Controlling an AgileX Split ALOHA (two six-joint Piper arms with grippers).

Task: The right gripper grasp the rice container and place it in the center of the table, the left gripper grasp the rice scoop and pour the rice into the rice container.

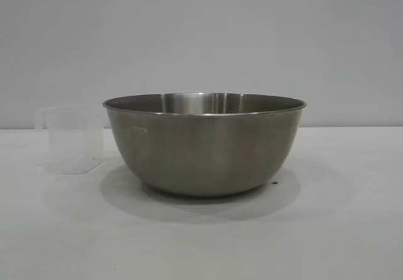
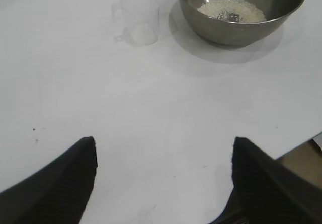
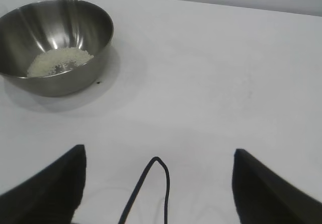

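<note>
Now rice container (image 1: 204,145) sits mid-frame on table (image 1: 340,229) in ext. view, rice scoop (image 1: 74,140) upright just beside it at frame left. Rice (image 2: 232,10) lies in the bowl's bottom. Left gripper (image 2: 163,156) hovers w/ fingers spread wide, holding nothing, scoop & bowl well ahead. Right gripper (image 3: 158,166) likewise spread, empty, bowl well apart at upper left of its frame.

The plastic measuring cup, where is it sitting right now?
The measuring cup stands upright on the white table, just left of the steel bowl in the exterior view, close to it and free of both grippers.
</note>
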